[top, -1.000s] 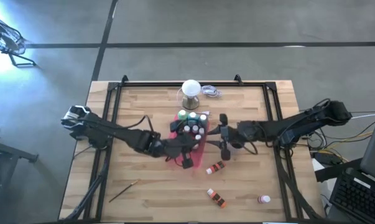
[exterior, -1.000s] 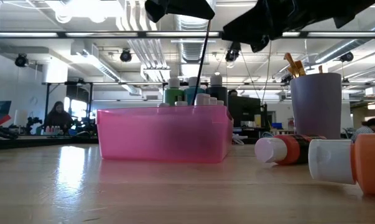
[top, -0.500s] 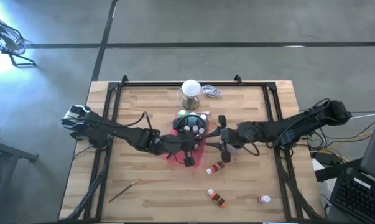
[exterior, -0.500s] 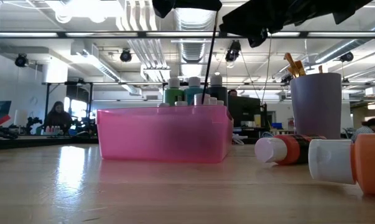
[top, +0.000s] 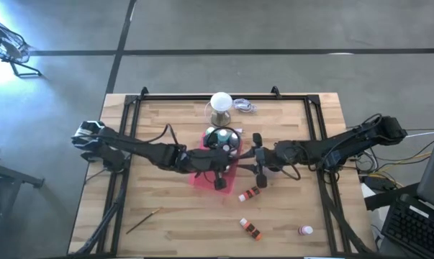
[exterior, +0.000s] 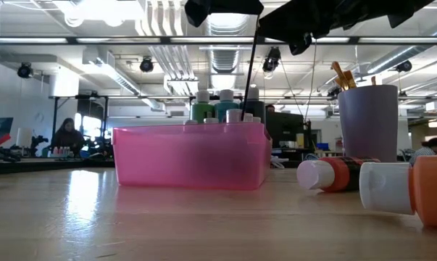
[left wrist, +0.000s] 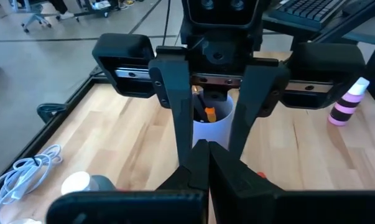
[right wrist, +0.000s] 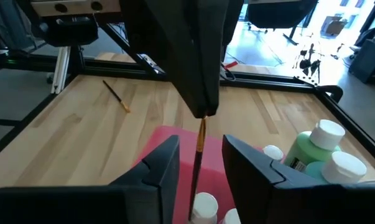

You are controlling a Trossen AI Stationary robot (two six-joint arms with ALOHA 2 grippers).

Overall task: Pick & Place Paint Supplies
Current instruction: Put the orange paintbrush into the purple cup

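A pink tray holds several white-capped paint bottles; their tops show over its wall in the low view. My left gripper hangs above the tray, shut on a thin dark brush. My right gripper is open at the tray's right side, one finger on each side of the brush, touching nothing. Two orange bottles, a pink bottle and a second brush lie on the table. My left gripper pinches the brush by its upper end, at the golden ferrule, between its two shut fingertips. The fingers come from the left, pointing mostly sideways to the right and a little down. The brush hangs upright below them, its lower end down among the bottles in the tray, hidden there.
A pale cup with brushes in it stands right of the tray, under my right arm. A white ball-topped clear stand and a white cable lie behind the tray. Bare wood shows at the table's left.
My left gripper has carried the hanging brush a little toward the table's right over the tray, keeping it upright and shut in the fingers. It now covers more of the bottles in the high view.
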